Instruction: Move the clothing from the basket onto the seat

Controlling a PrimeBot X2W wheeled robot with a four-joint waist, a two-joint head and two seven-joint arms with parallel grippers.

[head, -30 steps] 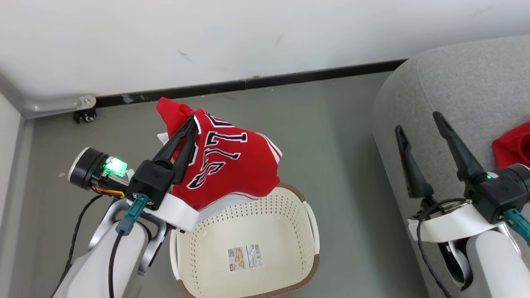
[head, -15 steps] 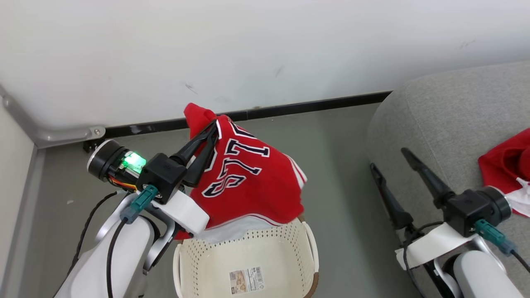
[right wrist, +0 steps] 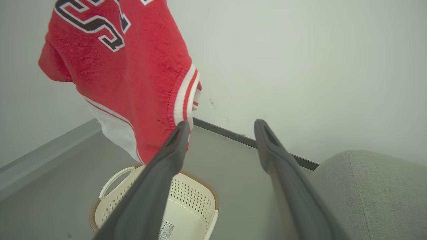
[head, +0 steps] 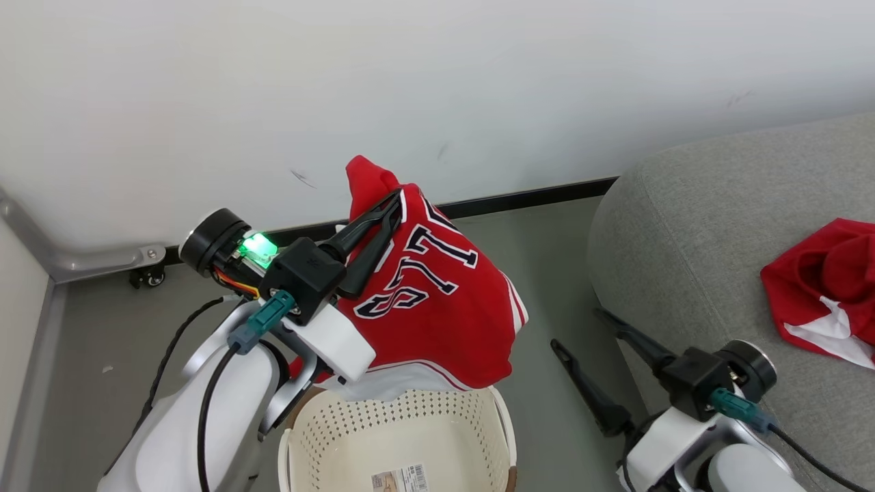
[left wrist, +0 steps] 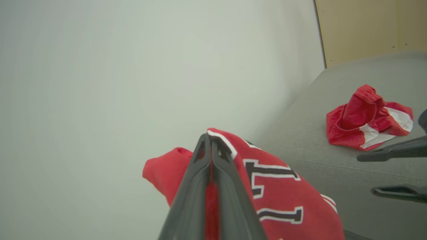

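Left gripper [head: 396, 199] is pinched shut on the red jersey [head: 444, 314], which hangs sideways, one side pointing down at the basket [head: 410, 418] just under it. Right gripper [head: 576, 326] is spread wide and empty beside the seat's [head: 683, 219] edge. The left wrist view catches the whole shorts [left wrist: 367, 116], well in from the seat's rounded corner; the head view crops them.

A plain white wall [head: 205, 102] meets a grey floor [head: 109, 342] along a black skirting [head: 533, 197]; a caster [head: 152, 277] stands at left.

On the jersey [head: 444, 321] — black-white "LLS", upside down; sticker [head: 400, 480] in basket [head: 410, 417] unreadable.
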